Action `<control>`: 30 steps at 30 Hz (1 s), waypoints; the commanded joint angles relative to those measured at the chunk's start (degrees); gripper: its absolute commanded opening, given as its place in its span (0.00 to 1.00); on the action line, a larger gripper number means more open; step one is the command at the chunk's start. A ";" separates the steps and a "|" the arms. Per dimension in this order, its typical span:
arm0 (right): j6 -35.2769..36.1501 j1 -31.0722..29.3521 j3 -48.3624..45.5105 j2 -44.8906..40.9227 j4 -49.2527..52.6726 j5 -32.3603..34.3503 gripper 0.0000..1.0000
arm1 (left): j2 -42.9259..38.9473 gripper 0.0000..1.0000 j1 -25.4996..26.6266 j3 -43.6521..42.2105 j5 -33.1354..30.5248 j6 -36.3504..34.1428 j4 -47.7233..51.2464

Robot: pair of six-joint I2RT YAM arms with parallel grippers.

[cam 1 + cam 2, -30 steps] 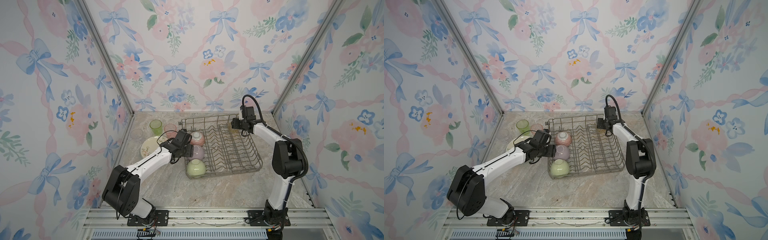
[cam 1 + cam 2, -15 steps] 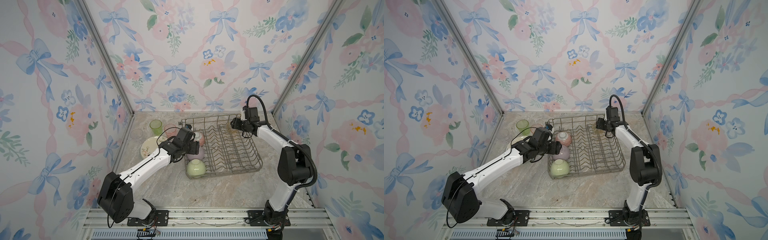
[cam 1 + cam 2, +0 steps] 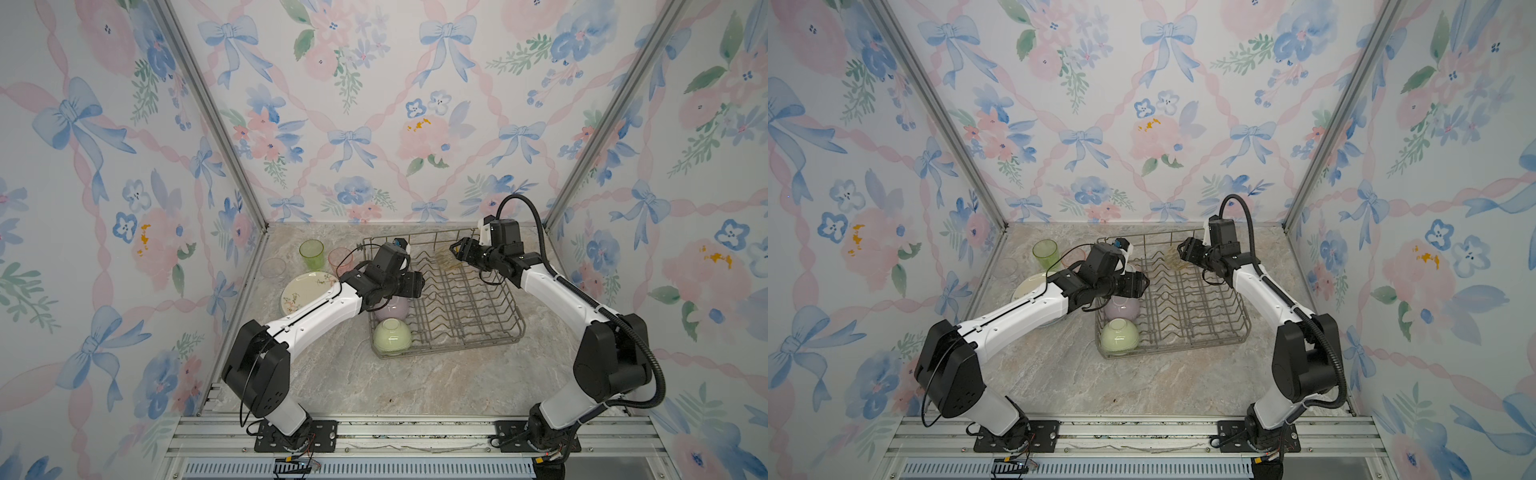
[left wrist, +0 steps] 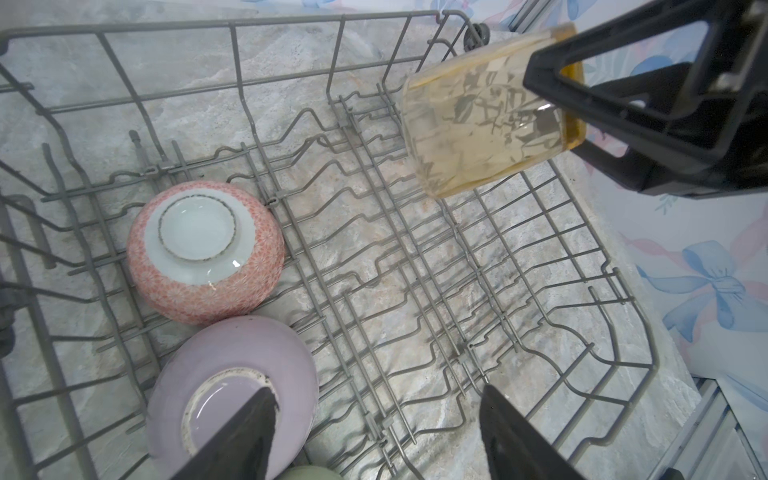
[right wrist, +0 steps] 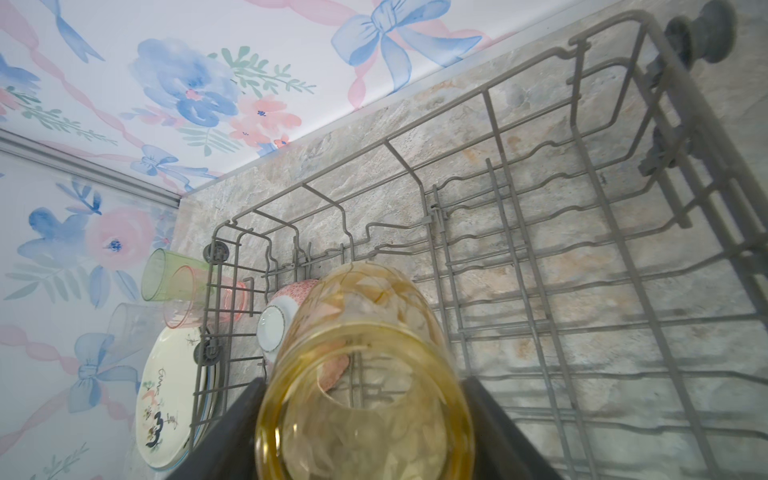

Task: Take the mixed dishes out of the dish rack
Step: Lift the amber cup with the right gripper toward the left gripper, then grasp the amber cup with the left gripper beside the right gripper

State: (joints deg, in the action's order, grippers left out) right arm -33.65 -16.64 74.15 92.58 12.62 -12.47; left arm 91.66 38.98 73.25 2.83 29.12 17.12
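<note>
The grey wire dish rack [image 3: 457, 347] stands at the back of the marble table. My right gripper [image 3: 457, 249] is shut on an amber tumbler [image 3: 442, 259], which it holds tilted above the rack's far side; the right wrist view looks at the tumbler's base [image 5: 365, 374]. My left gripper [image 3: 417, 284] hangs open over the rack's left column, above the lilac bowl [image 4: 232, 395], with nothing between its fingers [image 4: 232, 436]. A pink patterned bowl [image 4: 203, 253] lies upside down behind the lilac one, and a green bowl [image 3: 392, 337] sits at the rack's front left corner.
Left of the rack on the table are a green tumbler [image 3: 311, 254], a pink tumbler [image 3: 340, 259], a clear tumbler [image 3: 273, 268] and a stack of plates [image 3: 303, 291] with a cream floral one on top. Walls close in on three sides.
My left gripper has reached further right, from the rack's left edge to over the bowls. My right gripper has shifted a little left with the amber tumbler.
</note>
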 commanded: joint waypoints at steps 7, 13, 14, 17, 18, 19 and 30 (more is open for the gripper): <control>-8.36 -2.43 -2.75 -6.49 -5.92 -6.22 0.49 | 4.43 0.75 0.13 3.49 5.74 0.24 -11.48; -11.65 -2.50 -4.52 -8.93 -7.89 -8.80 0.50 | 3.93 0.71 -0.98 0.69 8.07 0.25 -20.97; -12.24 -2.48 -4.67 -9.12 -8.27 -9.58 0.50 | 3.67 0.69 -1.41 -0.50 8.68 0.66 -23.56; -14.27 -2.43 -5.33 -9.82 -9.41 -10.98 0.50 | 3.51 0.63 -3.12 -3.18 12.16 3.17 -29.59; -14.66 -2.43 -5.66 -10.21 -10.05 -11.36 0.50 | 3.81 0.61 -3.55 -3.08 12.69 3.56 -29.66; -15.10 -2.43 -5.91 -10.50 -10.46 -11.55 0.50 | 4.01 0.61 -3.86 -3.03 13.34 3.50 -29.68; -19.92 -2.84 -6.66 -8.94 -15.65 -16.68 0.51 | 4.62 0.60 -4.35 -2.78 19.17 2.30 -35.04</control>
State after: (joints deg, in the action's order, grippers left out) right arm -51.20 -18.87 68.20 83.48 0.89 -24.97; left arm 95.85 34.79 70.52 19.31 31.57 -14.06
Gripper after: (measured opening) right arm 0.675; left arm 0.601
